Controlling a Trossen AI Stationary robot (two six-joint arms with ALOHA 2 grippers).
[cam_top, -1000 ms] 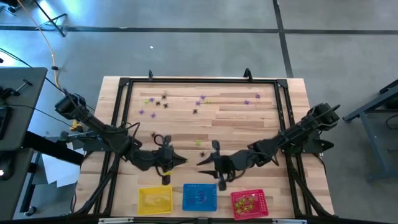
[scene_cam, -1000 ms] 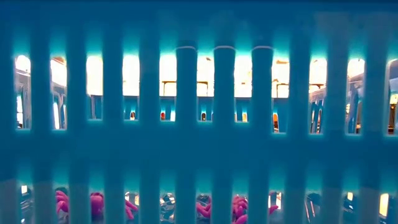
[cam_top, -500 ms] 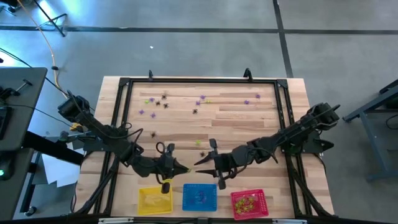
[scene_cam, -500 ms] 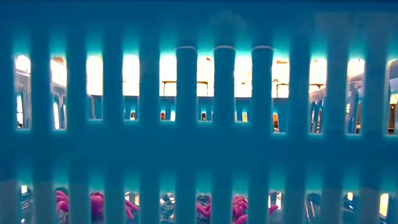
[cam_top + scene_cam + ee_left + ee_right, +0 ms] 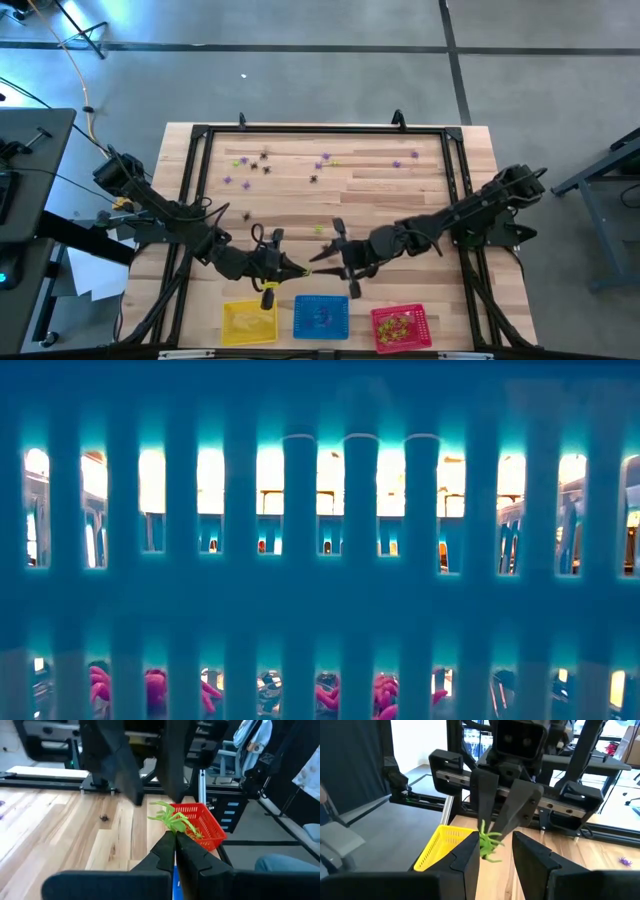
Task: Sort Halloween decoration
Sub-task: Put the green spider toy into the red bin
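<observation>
Green spider trinket [image 5: 172,818] pinched in left tool [image 5: 174,838]; right tool [image 5: 495,851] apart; three baskets.

I see a pale wooden plank table [image 5: 400,195] ringed by a black metal frame [image 5: 320,129]; along its near edge sit three square mesh baskets, close to one another: a yellow plastic basket [image 5: 249,321], a blue plastic basket [image 5: 321,316] and a red plastic basket [image 5: 400,327]; beyond the table I make out grey floor [image 5: 300,70] crossed by dark tape lines [image 5: 452,45]; a grey side desk [image 5: 30,170] stands alongside.
</observation>
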